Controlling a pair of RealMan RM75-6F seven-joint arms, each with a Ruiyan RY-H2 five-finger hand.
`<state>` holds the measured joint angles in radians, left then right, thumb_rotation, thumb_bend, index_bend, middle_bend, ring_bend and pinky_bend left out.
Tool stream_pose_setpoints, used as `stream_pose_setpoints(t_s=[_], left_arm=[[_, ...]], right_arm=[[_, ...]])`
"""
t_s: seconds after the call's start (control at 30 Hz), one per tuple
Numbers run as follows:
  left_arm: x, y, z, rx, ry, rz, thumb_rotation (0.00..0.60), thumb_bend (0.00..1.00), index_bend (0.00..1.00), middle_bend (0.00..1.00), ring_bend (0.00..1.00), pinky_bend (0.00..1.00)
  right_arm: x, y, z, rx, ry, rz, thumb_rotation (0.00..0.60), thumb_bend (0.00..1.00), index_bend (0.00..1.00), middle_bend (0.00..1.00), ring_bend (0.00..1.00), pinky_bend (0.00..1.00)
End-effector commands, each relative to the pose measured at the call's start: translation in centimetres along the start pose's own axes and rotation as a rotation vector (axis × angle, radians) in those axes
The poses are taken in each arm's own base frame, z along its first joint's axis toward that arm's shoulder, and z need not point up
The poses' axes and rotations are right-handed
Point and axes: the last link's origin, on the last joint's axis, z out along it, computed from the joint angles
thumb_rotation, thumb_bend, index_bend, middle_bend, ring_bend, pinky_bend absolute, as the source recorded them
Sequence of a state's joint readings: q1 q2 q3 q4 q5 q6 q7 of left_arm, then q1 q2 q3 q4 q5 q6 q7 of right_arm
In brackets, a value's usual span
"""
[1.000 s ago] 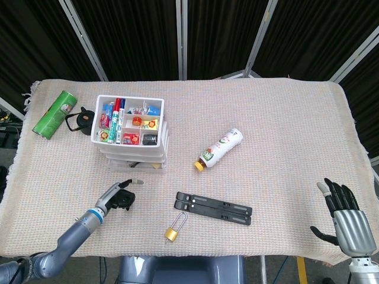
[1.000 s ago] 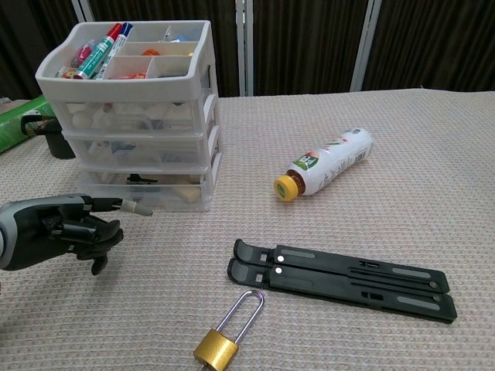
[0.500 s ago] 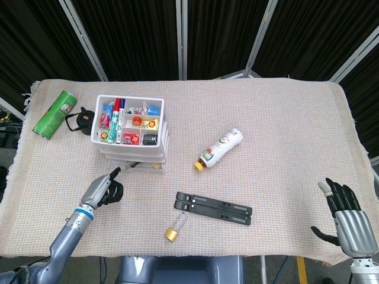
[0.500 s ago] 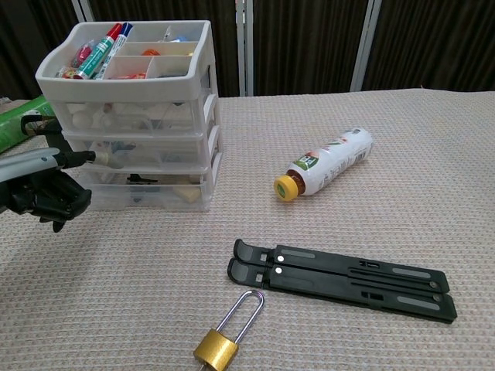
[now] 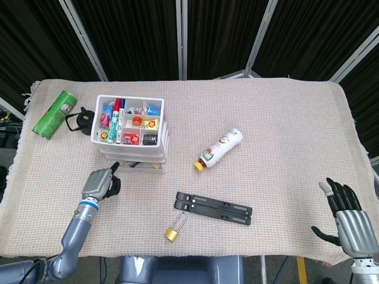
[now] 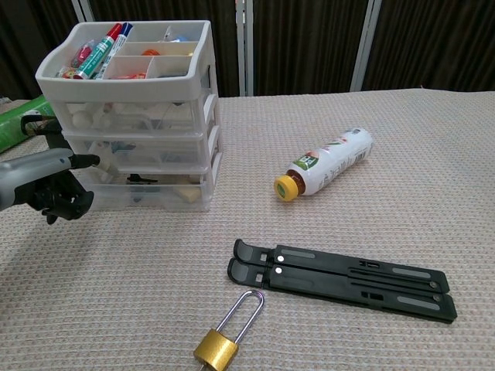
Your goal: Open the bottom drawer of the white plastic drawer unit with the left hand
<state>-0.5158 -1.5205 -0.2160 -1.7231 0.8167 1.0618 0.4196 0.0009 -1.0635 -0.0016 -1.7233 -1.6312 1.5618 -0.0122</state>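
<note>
The left hand (image 6: pixel 54 185), fingers curled on nothing, hovers at the bottom drawer (image 6: pixel 147 195) of the white plastic drawer unit (image 6: pixel 131 116), likely seeking its front edge; the right hand (image 5: pixel 346 216) idles, fingers spread.

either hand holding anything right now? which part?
Nothing held. Left hand sits curled at the drawer unit's front left, gripping nothing visible; right hand is open, off to the side.

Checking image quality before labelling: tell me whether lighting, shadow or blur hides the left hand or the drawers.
Head view: even light, sharp; the left hand sits by the drawer unit. Chest view: the clear bottom drawer is legible, the hand dark and slightly soft at the frame edge.
</note>
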Motion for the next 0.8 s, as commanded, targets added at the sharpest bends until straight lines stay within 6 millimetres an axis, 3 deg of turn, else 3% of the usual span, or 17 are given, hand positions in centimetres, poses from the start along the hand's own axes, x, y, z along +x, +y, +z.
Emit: stream_pose_setpoints(t_s=[0.03, 0.47, 0.8], left_arm=[[-0.1, 0.2, 0.4, 0.007, -0.010, -0.004, 0.600, 0.73, 0.17, 0.83, 0.83, 0.63], [-0.7, 0.4, 1.3, 0.039, -0.058, -0.004, 0.600, 0.73, 0.24, 0.85, 0.84, 0.64], [-1.2, 0.1, 0.1, 0.025, -0.103, -0.028, 0.600, 0.73, 0.32, 0.85, 0.84, 0.64]], right_arm=[[0.0, 0.0, 0.0, 0.000, -0.001, 0.002, 0.600, 0.00, 0.00, 0.00, 0.00, 0.00], [-0.1, 0.0, 0.0, 0.001, -0.013, 0.001, 0.600, 0.00, 0.00, 0.00, 0.00, 0.00], [0.0, -0.1, -0.1, 0.003, -0.007, 0.004, 0.600, 0.00, 0.00, 0.00, 0.00, 0.00]])
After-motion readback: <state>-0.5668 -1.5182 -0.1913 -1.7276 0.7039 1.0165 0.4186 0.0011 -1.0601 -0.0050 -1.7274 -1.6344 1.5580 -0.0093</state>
